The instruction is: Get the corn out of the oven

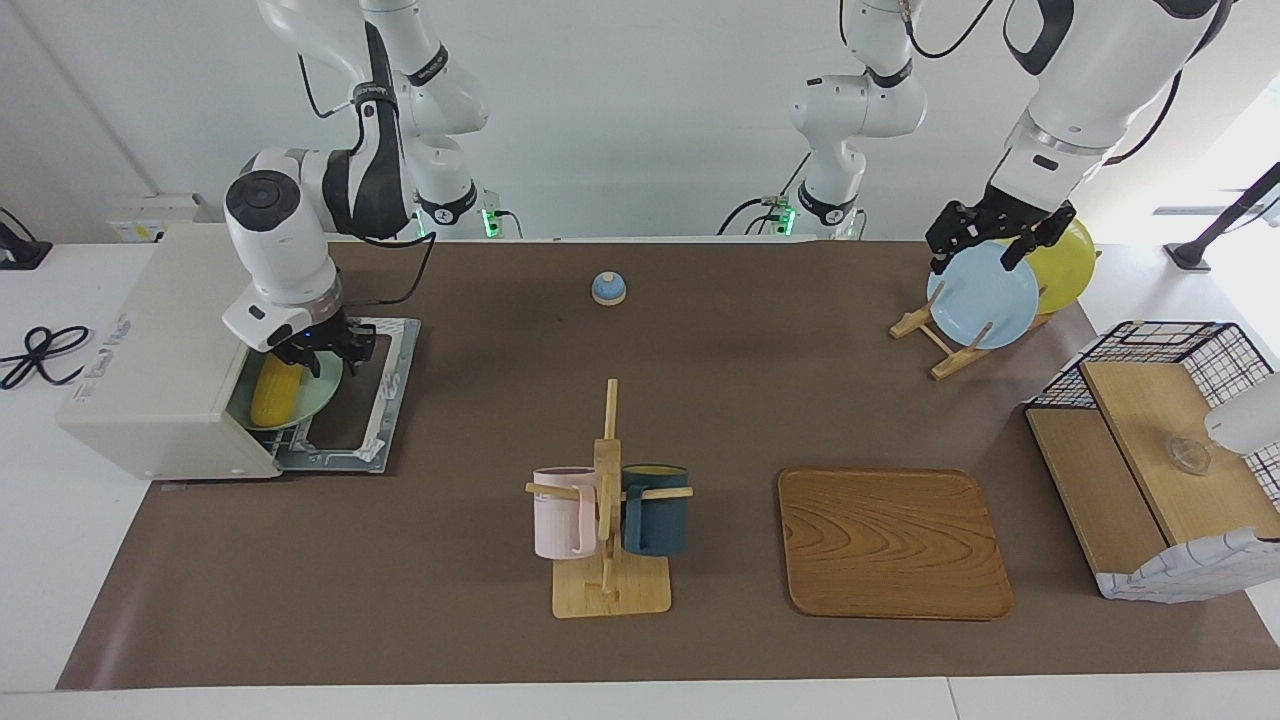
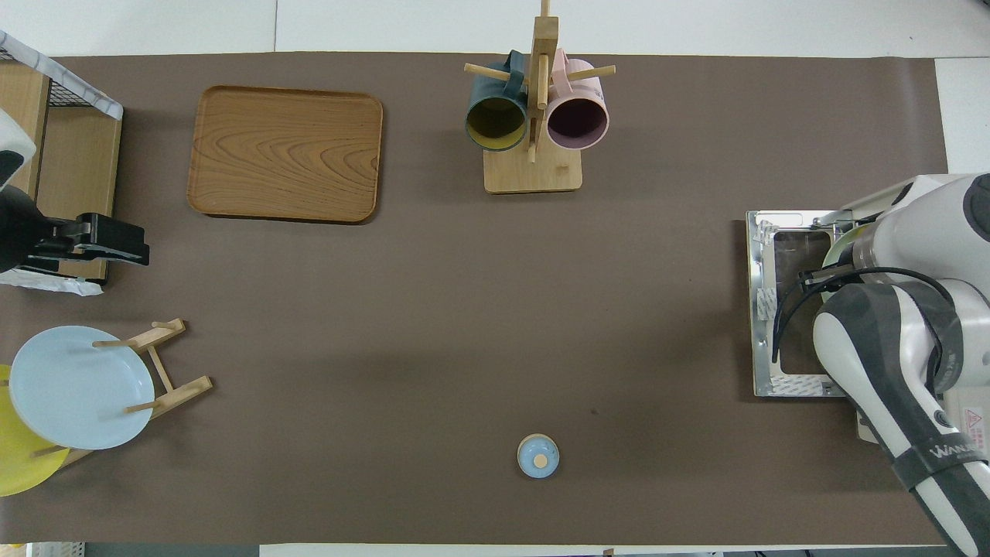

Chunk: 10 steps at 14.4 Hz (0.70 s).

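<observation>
The yellow corn (image 1: 274, 391) lies on a pale green plate (image 1: 322, 392) at the mouth of the off-white oven (image 1: 150, 360), at the right arm's end of the table. The oven's door (image 1: 372, 400) is open and lies flat on the table. My right gripper (image 1: 325, 352) is low over the plate, just beside the corn's upper end. In the overhead view my right arm hides the corn; only the door (image 2: 766, 309) and a bit of the plate's rim (image 2: 838, 241) show. My left gripper (image 1: 988, 240) is open and waits near the plate rack.
A blue plate (image 1: 982, 297) and a yellow plate (image 1: 1065, 262) stand in a wooden rack. A mug tree (image 1: 608, 500) holds a pink and a dark blue mug. A wooden tray (image 1: 890, 540), a wire basket shelf (image 1: 1160, 450) and a small blue bell (image 1: 608, 288) are also on the table.
</observation>
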Motion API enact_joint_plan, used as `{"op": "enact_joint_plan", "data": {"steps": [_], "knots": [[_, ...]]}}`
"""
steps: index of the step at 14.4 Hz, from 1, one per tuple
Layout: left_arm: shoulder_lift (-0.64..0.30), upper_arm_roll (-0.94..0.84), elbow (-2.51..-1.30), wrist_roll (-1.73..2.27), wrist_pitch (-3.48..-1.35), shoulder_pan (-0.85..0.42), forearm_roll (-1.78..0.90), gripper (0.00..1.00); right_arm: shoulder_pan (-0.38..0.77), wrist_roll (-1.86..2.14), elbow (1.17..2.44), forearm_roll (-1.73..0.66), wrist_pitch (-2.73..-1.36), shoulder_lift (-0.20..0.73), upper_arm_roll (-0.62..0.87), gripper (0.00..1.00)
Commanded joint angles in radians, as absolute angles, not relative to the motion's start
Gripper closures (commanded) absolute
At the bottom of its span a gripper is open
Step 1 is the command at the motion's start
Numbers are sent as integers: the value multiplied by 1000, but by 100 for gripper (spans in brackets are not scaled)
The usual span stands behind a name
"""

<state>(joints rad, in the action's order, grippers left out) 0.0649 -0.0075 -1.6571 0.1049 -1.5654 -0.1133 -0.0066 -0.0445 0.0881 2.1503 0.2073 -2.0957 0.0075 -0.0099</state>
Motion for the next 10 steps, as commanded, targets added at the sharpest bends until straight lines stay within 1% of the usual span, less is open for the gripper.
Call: {"op": "enact_joint_plan", "data": {"steps": [1,3,6,7,8,9,10], "knots": [[69,-15,-1661,110,-1569,-107,5,0,-70,97,2193,209,-2135,-14,-3,50],[69,-15,-1661,107,-1569,-106,5,0,-80,97,2230,206,-2166,-15,-3,50],[69,-14,-1663,101,-1578,-106,5,0,-90,101,2243,206,-2178,-14,-3,50],[69,-15,-1663,97,-1578,-106,5,0,-91,101,2258,206,-2180,-18,-3,52],[69,-14,-1663,97,-1580,-106,5,0,-91,103,2267,206,-2189,-21,-3,60],[69,-15,-1663,95,-1580,-106,5,0,-91,104,2272,206,-2194,-23,-5,71],[69,-15,-1663,98,-1580,-106,5,0,-91,106,2273,206,-2194,-25,-5,84]]}}
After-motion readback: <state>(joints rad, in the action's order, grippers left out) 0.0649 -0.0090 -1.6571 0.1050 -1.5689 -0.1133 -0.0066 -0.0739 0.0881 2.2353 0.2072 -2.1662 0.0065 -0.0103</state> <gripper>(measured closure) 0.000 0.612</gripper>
